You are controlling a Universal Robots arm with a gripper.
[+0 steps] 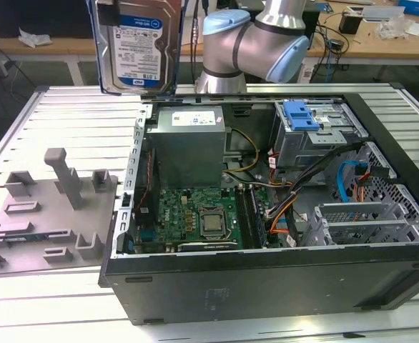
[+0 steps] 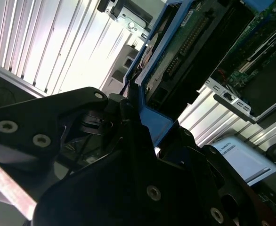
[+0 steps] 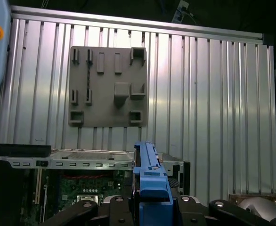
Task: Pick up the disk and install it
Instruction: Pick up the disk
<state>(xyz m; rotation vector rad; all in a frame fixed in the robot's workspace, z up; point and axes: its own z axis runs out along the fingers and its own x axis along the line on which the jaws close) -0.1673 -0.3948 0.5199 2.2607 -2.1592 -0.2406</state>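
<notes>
Where the gripper hangs: the gripper [image 3: 150, 203] sits at the end of the robot arm [image 1: 259, 46], high above the far side of the open computer case [image 1: 267, 286].
Gripper state: it is closed on the disk, with its black jaws pressed against both sides of the blue carrier frame [image 3: 147, 165].
Disk: the disk [image 1: 139, 46] is held in the air, standing upright on edge, with its blue-and-white labelled face turned toward the exterior view. It touches neither case nor bench and hangs over the case's far corner on the exterior view's left. The second wrist view shows its circuit-board side [image 2: 190, 42].
Case: it lies on its side on the bench with the open face up.
Inside the case: a grey metal box [image 1: 188, 143] with a white sticker fills the far part on the exterior view's left. A green motherboard [image 1: 195, 214] lies nearer the camera. A metal drive cage [image 1: 317, 143] with a small blue latch [image 1: 300, 114] on top sits at the far right, and orange, blue and black cables run between them.
Fixture plate: a grey plate [image 1: 45, 214] with raised blocks lies flat just beside the case on the exterior view's left. In the first wrist view it lies beyond the case edge.
Bench: the bench [image 1: 66, 121] is slatted aluminium and carries the case and the plate.
</notes>
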